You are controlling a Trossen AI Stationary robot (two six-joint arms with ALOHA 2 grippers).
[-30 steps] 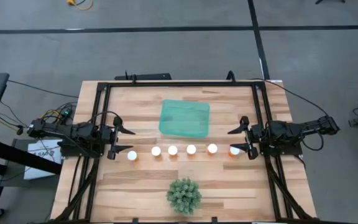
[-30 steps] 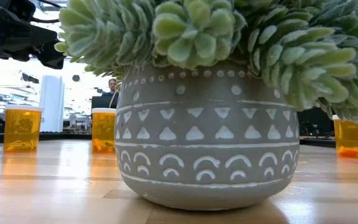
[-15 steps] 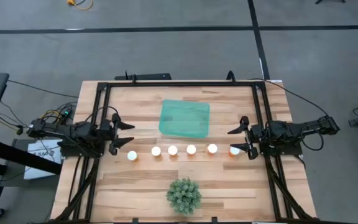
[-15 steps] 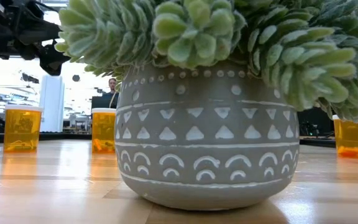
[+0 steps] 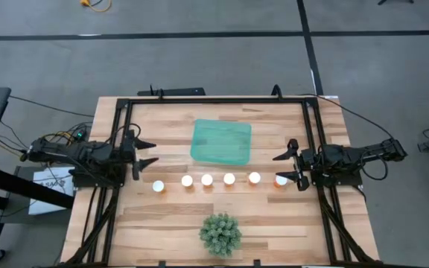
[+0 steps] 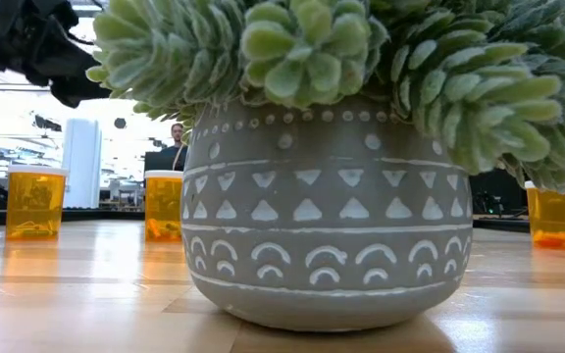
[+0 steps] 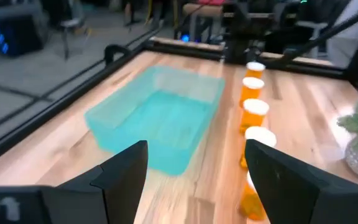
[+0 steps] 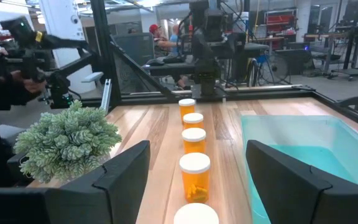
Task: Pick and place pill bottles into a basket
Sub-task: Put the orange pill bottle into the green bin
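Note:
Six amber pill bottles with white caps stand upright in a row across the table's middle; they also show in the left wrist view and the right wrist view. The teal basket lies flat on the table beyond the row. My left gripper is open and empty, above the table left of the basket and farther back than the leftmost bottle. My right gripper is open and empty, at the rightmost bottle, slightly to its far side.
A potted spiky green plant stands near the front edge, in front of the row, and fills the low view. A black frame runs round the table. Bare wood lies at both ends of the row.
My left gripper has risen and gone toward the table's far edge, away from the leftmost bottle. It stays open. The bottles and the basket have not moved.

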